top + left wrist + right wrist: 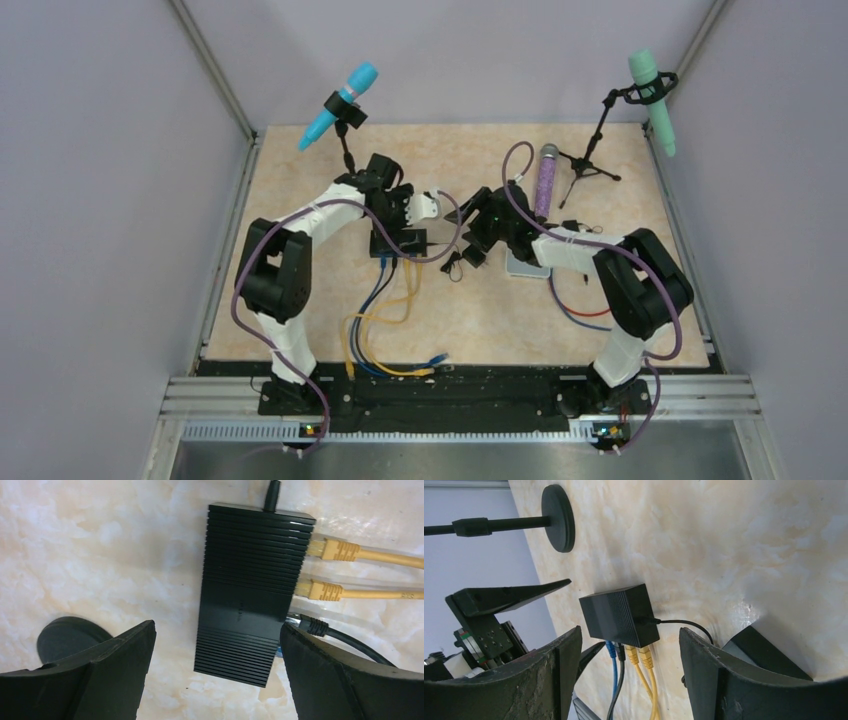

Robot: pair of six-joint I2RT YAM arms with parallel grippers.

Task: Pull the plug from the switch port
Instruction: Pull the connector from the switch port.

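Black ribbed switch box (252,590) lies flat on a pale marbled tabletop (560,320), left of centre, with four plugs seated in a row along one long edge: two yellow plugs (330,550), a black plug (312,626) and a blue plug (610,649), their cables trailing toward the arm bases. A thin black power lead (676,623) enters another side. The left gripper (217,630) hangs over the box, jaws spread wide to either side of it and gripping nothing. The right gripper (629,632), near the box and facing it from the right, is likewise wide apart and empty. A round black stand base (62,637) sits beside the left gripper.
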